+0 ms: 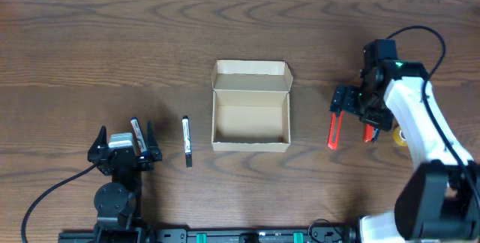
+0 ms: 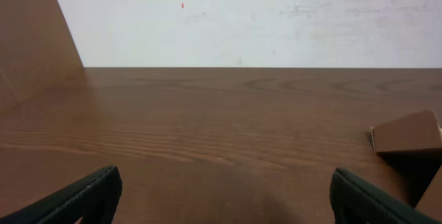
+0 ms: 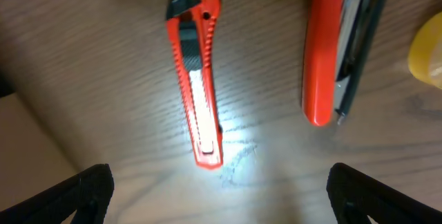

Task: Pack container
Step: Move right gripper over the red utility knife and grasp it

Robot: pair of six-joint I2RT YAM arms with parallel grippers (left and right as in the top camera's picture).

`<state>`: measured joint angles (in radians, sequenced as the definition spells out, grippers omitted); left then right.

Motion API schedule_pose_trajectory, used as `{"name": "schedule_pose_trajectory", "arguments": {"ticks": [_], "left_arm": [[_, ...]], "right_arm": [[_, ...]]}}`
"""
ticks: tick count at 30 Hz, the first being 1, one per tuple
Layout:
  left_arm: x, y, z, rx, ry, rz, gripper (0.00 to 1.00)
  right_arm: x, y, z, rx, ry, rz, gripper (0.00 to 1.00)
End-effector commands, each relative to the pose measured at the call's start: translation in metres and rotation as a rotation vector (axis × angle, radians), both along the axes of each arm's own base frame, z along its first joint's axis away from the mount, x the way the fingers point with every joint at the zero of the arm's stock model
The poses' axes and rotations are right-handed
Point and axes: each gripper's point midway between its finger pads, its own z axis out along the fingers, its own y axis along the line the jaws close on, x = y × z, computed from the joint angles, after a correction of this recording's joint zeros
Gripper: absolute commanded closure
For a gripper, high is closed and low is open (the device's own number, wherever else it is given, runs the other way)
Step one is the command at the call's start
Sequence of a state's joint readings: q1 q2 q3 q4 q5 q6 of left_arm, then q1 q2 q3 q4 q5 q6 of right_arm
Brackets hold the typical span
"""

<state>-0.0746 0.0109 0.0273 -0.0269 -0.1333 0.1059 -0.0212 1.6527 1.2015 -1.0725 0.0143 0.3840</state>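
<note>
Container (open) lies well left of right end effector.

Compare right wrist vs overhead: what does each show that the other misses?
Right wrist only: the red stapler at full length, with its black and metal edge; overhead, the right arm covers most of it. Overhead only: the open, empty container, a black pen, a second pen by the left hand. Both: the red cutter, a yellow object, the wood table.
</note>
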Motion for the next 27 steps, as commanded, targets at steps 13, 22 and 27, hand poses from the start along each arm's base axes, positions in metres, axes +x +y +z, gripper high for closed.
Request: {"name": "schedule_pose_trajectory", "arguments": {"ticks": [13, 22, 27], "left_arm": [[-0.001, 0.002, -0.018, 0.007, 0.052, 0.008, 0.05], [-0.001, 0.002, -0.018, 0.007, 0.052, 0.008, 0.05], [-0.001, 0.002, -0.018, 0.007, 0.052, 0.008, 0.05]], "right_arm": [[0.005, -0.001, -0.073, 0.002, 0.145, -0.056, 0.01], [-0.001, 0.002, -0.088, 0.017, 0.188, -0.051, 0.01], [-0.009, 0.003, -0.092, 0.022, 0.21, -0.039, 0.1]]}}
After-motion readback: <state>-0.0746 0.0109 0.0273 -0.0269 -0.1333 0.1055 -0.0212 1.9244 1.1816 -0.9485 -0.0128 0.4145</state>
